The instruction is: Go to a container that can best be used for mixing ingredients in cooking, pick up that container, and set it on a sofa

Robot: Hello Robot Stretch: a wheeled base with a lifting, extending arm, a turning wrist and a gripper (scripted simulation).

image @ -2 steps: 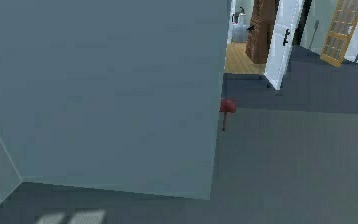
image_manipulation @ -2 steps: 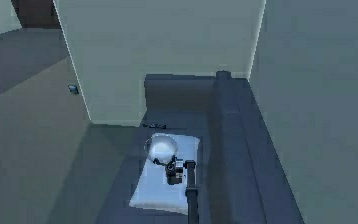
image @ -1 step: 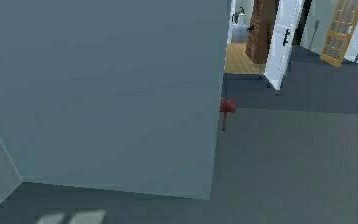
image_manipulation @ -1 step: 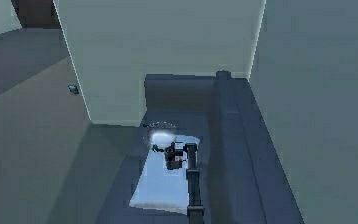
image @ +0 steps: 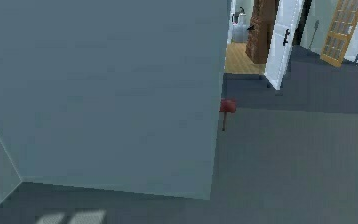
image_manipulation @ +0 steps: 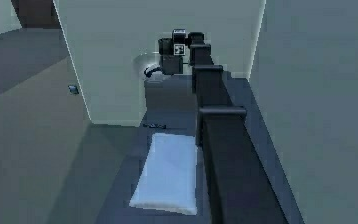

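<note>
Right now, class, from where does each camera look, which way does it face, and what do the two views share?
Forward view: on the robot, facing ahead and somewhat down at a grey-blue wall, dark floor and a white door; own body: none.
Arm side view: on the robot's body, facing out sideways along the arm to the hand, past a pale cushion.
Shared: the dark floor.

A broad wall (image: pixel 107 90) takes up the forward view's left and middle, a small object (image: pixel 227 107) at its right corner, and an open door (image: pixel 282 50) stands far off to the right. In the arm side view a pillow (image_manipulation: pixel 172 170) lies near, just left of the arm (image_manipulation: pixel 227 140), whose gripper (image_manipulation: pixel 155 70) is far, before a back wall (image_manipulation: pixel 112 60).
</note>
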